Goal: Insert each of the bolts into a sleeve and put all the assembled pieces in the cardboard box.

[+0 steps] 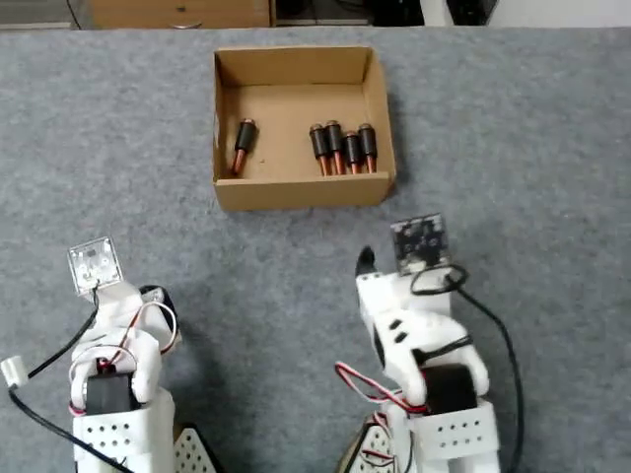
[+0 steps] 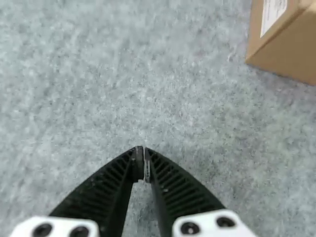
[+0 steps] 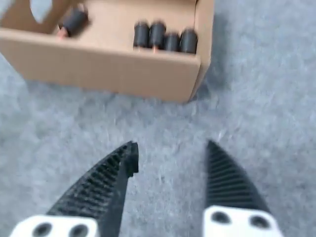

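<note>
Cardboard box [image 1: 296,193] sat open-topped on the far half of the grey counter [image 1: 532,148], roughly midway between the two arms. Five assembled pieces lay on its floor. A lone piece [image 1: 243,146] lay near the left wall, slightly tilted. A row of four [image 1: 343,148] lay side by side and touching, toward the right wall and front corner. Each had its dark sleeve end pointing away from the arms and its copper-coloured end toward the front wall. Left tool [image 2: 143,163] was closed, tips pressed together and empty, over bare counter well short of the box, with one box corner at the edge of its wrist view. Right tool [image 3: 172,148] was open, jaws spread wide and empty, over the counter near the box's front right corner and pointed at the front wall.
</note>
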